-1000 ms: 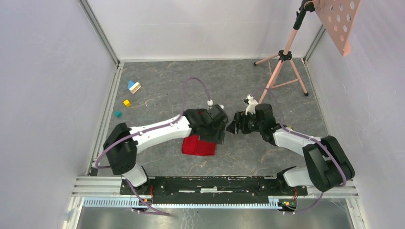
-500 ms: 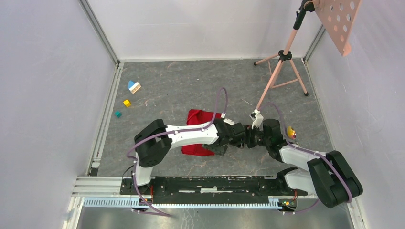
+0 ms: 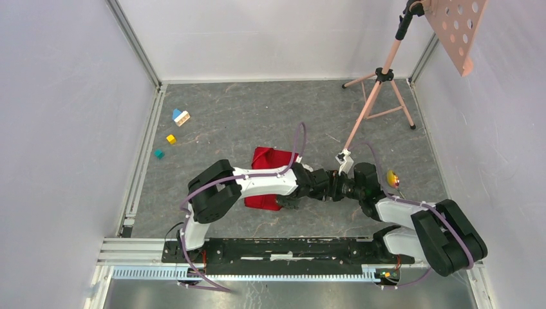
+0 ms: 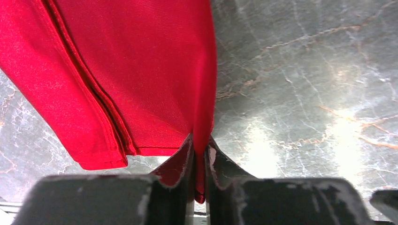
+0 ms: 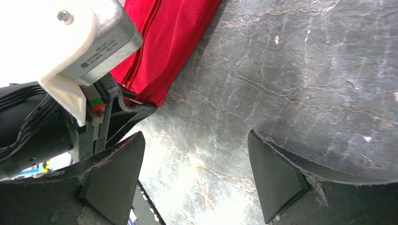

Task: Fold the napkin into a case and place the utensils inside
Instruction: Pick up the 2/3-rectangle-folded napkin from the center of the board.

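The two dark fingers (image 4: 220,165) of the left gripper (image 4: 199,164) are closed on one thin edge of the soft, bright red cloth napkin (image 4: 141,70). Only a narrow strip of cloth is between the pads. From this pinch the napkin spreads toward 11 o'clock in the left wrist view. It lies flat in several layers, and the folded edges show as parallel lines.

The fingers (image 5: 117,173) of the right gripper (image 5: 193,140) stand wide apart with nothing between them, only bare table below. The corner of the napkin is at 11 o'clock from them, very near to the left wrist.

In the top view both grippers meet close together at the 4 o'clock corner of the napkin, which rests near the middle of the dark marbled table (image 3: 257,122). A shiny gold metal spoon (image 3: 391,178) lies at 3 o'clock from the right gripper, just beside its forearm. I cannot find silver cutlery. Small coloured toy blocks (image 3: 180,117) lie well apart at 10 o'clock.

In my judgement the pinch is the weak point. It may hold only the upper layer, so a pull could open the folds, or the thin cloth could slip out. The two wrists are so near that a careless move may knock them together. The right forearm could also push the spoon away.
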